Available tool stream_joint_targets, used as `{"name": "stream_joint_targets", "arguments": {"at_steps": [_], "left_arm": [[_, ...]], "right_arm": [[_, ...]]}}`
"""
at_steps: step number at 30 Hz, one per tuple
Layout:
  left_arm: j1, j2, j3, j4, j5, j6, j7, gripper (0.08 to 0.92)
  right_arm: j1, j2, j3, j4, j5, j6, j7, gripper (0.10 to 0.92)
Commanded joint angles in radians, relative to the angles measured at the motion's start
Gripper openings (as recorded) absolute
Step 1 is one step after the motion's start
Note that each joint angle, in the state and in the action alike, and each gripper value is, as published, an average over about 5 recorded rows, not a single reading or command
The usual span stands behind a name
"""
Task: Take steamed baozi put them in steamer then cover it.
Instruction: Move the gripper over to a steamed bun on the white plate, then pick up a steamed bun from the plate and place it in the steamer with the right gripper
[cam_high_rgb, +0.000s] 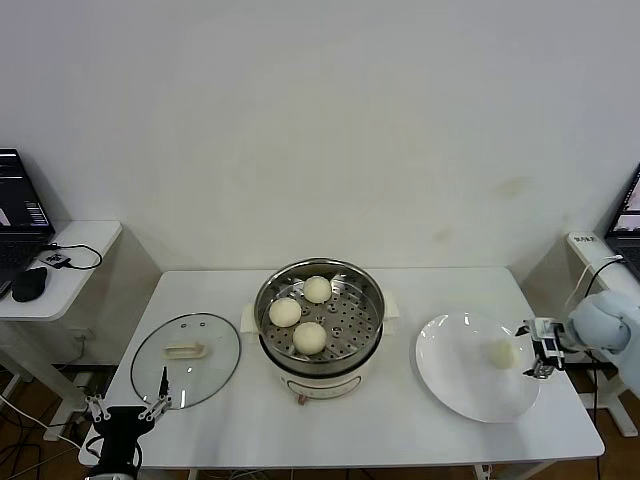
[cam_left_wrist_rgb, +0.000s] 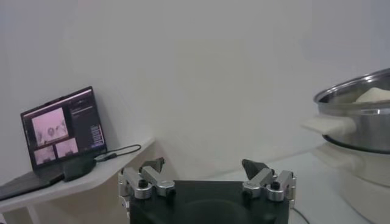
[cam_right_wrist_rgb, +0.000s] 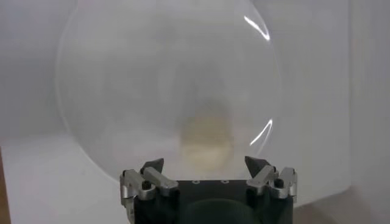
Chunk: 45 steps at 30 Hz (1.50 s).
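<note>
Three cream-white baozi (cam_high_rgb: 310, 337) sit inside the open steel steamer (cam_high_rgb: 362, 342) at frame centre. A fourth baozi (cam_high_rgb: 500, 352) lies at the right. The glass cover (cam_high_rgb: 186, 360) lies flat at lower left.

Cream-white steamed baozi (cam_high_rgb: 310, 337) sit in the shiny, perforated steel steamer (cam_high_rgb: 320, 318).

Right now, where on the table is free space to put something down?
Free: the strip along the front edge of the table, before the steamer, and the back corners behind the cover and the plate. Crowded: the right side, where the open right gripper is beside the plate's last bun.
</note>
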Motion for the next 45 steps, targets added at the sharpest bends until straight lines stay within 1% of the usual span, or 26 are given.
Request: {"name": "stream_joint_targets", "arguments": {"at_steps": [1,14,21,29,34,38,45], "left_arm": [[0.002,-0.001,-0.005,0.002,-0.001,0.0,0.0,0.823],[-0.005,-0.004,-0.01,0.016,-0.004,-0.001,-0.002,0.823],[-0.008,-0.005,-0.01,0.021,-0.005,-0.002,-0.002,0.823],[-0.008,-0.005,-0.012,0.024,-0.007,-0.003,-0.003,0.823],[-0.01,-0.005,-0.01,0.024,-0.007,-0.003,-0.003,0.823],[-0.012,-0.005,-0.009,0.024,-0.008,-0.004,-0.004,0.823],[-0.018,-0.005,-0.004,0.027,-0.008,-0.004,-0.004,0.823]], "right_arm": [[0.0,0.081,-0.009,-0.094,-0.038,0.006,0.016,0.823],[0.063,0.139,-0.051,-0.14,-0.062,0.009,0.017,0.815],[0.078,0.146,-0.059,-0.154,-0.067,0.009,0.01,0.748],[0.102,0.125,-0.073,-0.135,-0.054,0.005,-0.015,0.68],[0.14,0.09,-0.1,-0.098,-0.029,-0.004,-0.033,0.646],[0.198,0.045,-0.141,-0.038,0.012,-0.017,-0.045,0.623],[0.41,-0.03,-0.303,0.094,0.12,-0.045,-0.056,0.612]]}}
